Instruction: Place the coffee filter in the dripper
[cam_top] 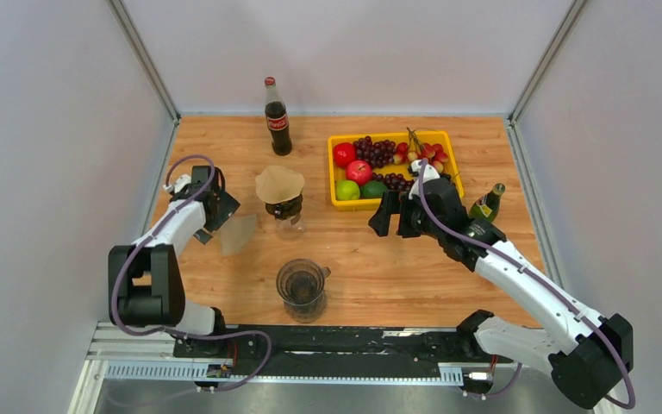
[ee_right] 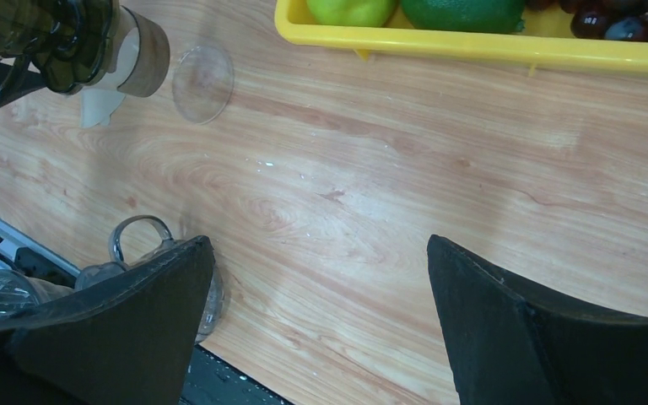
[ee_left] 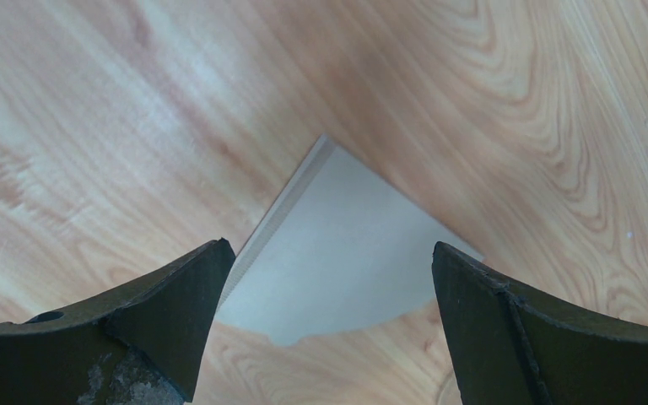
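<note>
Paper filter (ee_left: pixel 350 219) lies flat under the left claw (ee_left: pixel 329 253), spread wide, so best drop low and nip its ribbed edge; right claw (ee_right: pixel 318 245) gapes empty.

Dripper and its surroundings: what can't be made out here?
Dripper, top view: inside hidden by the filter sitting on it.
Green bottle, top view: lower part behind the right arm.
Loose filter, left wrist view: near corners hidden by the fingers.
</note>
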